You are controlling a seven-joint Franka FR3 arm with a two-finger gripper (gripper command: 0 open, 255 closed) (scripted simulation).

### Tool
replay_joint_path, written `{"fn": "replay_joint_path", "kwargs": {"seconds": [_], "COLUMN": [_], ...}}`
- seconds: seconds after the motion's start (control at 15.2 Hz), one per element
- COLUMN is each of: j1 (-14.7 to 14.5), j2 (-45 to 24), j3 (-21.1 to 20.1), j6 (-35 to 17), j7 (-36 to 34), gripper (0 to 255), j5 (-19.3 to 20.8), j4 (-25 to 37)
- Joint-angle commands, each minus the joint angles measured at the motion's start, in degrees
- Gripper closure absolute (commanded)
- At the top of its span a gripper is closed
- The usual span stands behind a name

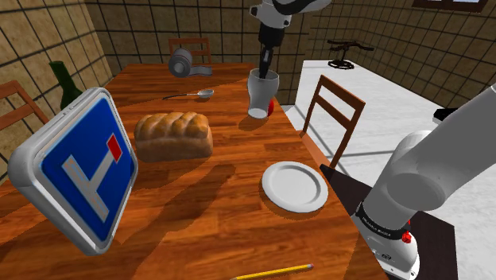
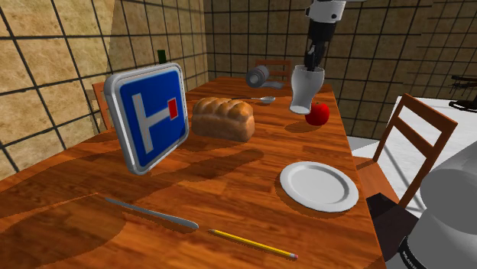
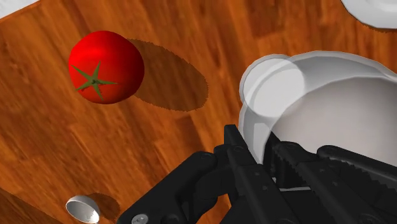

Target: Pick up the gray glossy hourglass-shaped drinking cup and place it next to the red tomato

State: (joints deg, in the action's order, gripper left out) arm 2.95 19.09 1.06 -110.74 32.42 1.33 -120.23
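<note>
The pale grey glossy hourglass cup [image 1: 262, 94] [image 2: 304, 90] hangs just above the wooden table [image 1: 207, 183] near its far edge. My gripper [image 1: 265, 64] [image 2: 312, 61] comes down from above and is shut on the cup's rim, one finger inside and one outside. The red tomato [image 1: 273, 106] [image 2: 317, 114] lies on the table close beside the cup, partly hidden behind it in the shoulder view. In the wrist view the gripper [image 3: 261, 165] clasps the cup's wall [image 3: 318, 108], and the tomato [image 3: 105, 67] sits a short way off on the wood.
A bread loaf [image 1: 173, 135], a big blue sign [image 1: 75, 167], a white plate [image 1: 294, 187], a spoon [image 1: 191, 95], a roll of grey tape [image 1: 187, 64], a pencil [image 1: 274, 272] and a knife [image 2: 149, 214] share the table. A chair [image 1: 334, 119] stands by its edge.
</note>
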Motion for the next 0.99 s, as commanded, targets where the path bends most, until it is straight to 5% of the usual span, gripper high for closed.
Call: {"fn": "replay_joint_path", "kwargs": {"seconds": [0.0,0.92], "j1": [0.00,0.04], "j2": [0.01,-1.37], "j3": [-0.01,0.06], "j6": [-1.63,-12.57], "j7": [-0.06,-0.23], "gripper": [255,255], "j5": [0.01,0.13], "j4": [-1.58,-11.13]}}
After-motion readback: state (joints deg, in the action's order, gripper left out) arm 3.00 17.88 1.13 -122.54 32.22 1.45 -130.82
